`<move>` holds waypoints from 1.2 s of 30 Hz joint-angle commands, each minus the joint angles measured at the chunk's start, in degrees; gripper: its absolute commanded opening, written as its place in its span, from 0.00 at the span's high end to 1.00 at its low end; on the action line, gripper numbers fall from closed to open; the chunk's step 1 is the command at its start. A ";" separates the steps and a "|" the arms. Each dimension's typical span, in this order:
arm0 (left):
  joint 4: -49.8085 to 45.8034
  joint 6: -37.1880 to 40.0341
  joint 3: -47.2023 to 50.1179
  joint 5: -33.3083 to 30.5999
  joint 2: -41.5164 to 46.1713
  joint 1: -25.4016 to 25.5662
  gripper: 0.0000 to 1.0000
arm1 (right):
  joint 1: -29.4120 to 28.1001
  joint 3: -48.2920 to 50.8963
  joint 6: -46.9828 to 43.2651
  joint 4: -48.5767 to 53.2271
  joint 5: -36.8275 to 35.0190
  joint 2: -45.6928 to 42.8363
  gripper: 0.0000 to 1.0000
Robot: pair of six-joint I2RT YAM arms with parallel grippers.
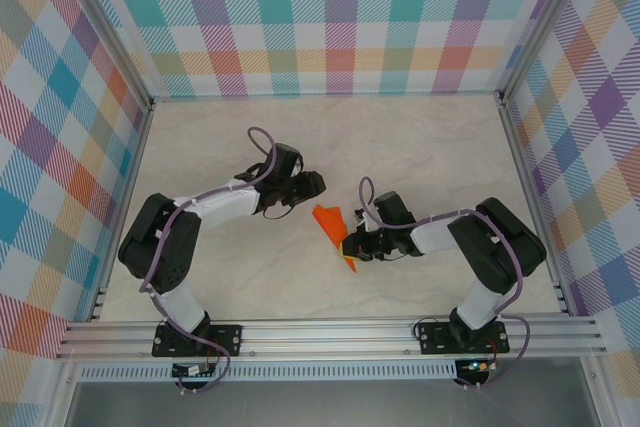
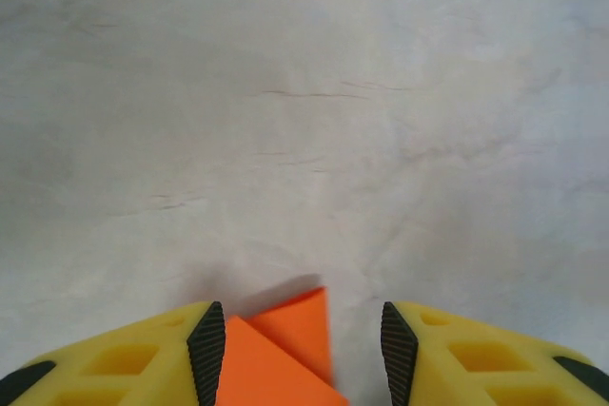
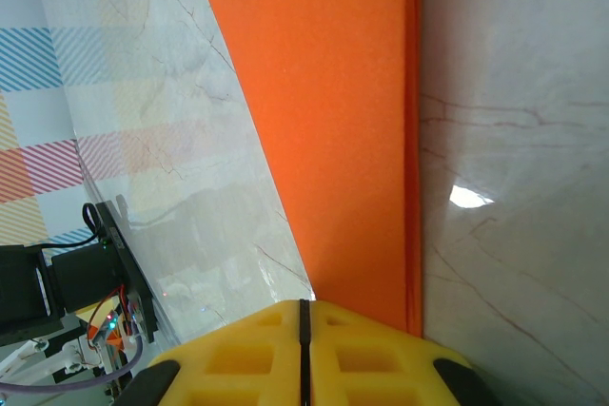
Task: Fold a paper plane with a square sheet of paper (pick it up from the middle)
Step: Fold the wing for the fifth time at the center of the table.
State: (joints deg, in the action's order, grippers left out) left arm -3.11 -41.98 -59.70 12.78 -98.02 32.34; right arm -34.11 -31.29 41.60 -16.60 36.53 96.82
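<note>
Orange paper (image 1: 330,219), folded to a pointed shape, at mid-bench (image 1: 430,147) between the two arms. Right gripper (image 3: 304,309): jaws clenched on the paper's near end. Left gripper (image 2: 303,335): jaws released and apart, a paper corner below them.

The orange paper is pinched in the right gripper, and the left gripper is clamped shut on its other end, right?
Not quite. The left wrist view shows the left gripper open, fingers apart, with the orange paper below them, unclamped. The right gripper is pinching it, as you said.
</note>
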 commanded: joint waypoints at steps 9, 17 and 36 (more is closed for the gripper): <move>7.54 -2.16 2.27 6.67 -5.19 7.89 0.54 | -0.78 1.14 0.75 4.30 -2.44 1.91 0.90; 9.59 -2.22 5.61 2.72 -9.16 7.91 0.54 | -0.85 0.26 1.37 4.88 -1.12 -0.55 0.89; 9.58 -1.61 7.50 1.03 -11.76 7.90 0.55 | -0.87 -2.99 0.49 10.31 -0.53 -2.47 0.84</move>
State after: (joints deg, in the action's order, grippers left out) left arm 9.21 -44.10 -54.06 16.49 -106.39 40.36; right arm -34.61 -35.05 42.85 -8.21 35.79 92.25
